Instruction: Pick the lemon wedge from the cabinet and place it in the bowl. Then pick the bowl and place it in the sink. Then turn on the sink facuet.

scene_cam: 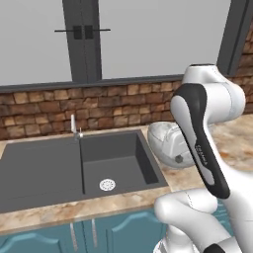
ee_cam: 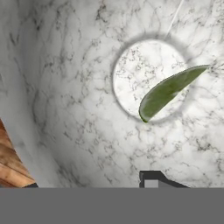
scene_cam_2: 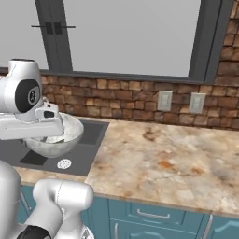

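In the left base view, the bowl (scene_cam: pixel 165 141) is seen raised beside the right edge of the sink (scene_cam: pixel 59 170), partly hidden by the arm. In the right base view it is carried over the sink's right edge by the gripper (scene_cam_2: pixel 46 127), whose jaws are clamped half-open on its rim. In the hand view, the lemon wedge (ee_cam: pixel 168 91) is lying across the bowl's flat bottom.

My arm (scene_cam: pixel 207 148) is glossy white, built of rounded, bulbous shells. A long black band with small pale lettering runs down the link behind the end effector. Further back from it, the joints show dark collars between the white casings. Just behind the end effector, a round white housing (scene_cam_2: pixel 21 91) carries a black disc with a small pale mark.
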Robot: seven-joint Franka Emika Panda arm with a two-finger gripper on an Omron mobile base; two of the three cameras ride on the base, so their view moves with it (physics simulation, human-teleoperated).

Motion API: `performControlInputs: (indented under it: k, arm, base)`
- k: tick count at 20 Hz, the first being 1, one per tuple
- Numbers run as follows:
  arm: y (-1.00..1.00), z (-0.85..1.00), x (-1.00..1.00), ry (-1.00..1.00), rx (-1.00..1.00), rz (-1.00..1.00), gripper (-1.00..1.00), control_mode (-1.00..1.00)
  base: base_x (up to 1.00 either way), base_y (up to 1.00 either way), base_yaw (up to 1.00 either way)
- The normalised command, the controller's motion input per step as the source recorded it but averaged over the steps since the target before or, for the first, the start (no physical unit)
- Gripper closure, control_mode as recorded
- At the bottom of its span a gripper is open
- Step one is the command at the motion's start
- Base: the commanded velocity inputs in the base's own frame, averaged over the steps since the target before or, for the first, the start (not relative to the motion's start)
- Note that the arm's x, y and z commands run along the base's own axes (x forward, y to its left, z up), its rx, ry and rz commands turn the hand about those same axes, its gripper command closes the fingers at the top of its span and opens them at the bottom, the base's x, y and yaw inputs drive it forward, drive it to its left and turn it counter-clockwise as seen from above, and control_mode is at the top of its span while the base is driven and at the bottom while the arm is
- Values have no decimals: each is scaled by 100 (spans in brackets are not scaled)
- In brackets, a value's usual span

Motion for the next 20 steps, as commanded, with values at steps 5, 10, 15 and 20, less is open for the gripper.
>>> performControlInputs:
  k: [5, 10, 15, 20]
  arm:
    - [0, 0, 0, 0, 0, 0, 100, 100]
    - [0, 0, 0, 0, 0, 0, 100, 100]
    - [5, -2, 8, 0, 0, 4, 100, -100]
    - [18, -30, 60, 0, 0, 38, 100, -100]
  base:
    - [23, 6, -9]
    - [15, 3, -4]
    - [0, 4, 5]
    - [0, 0, 0]
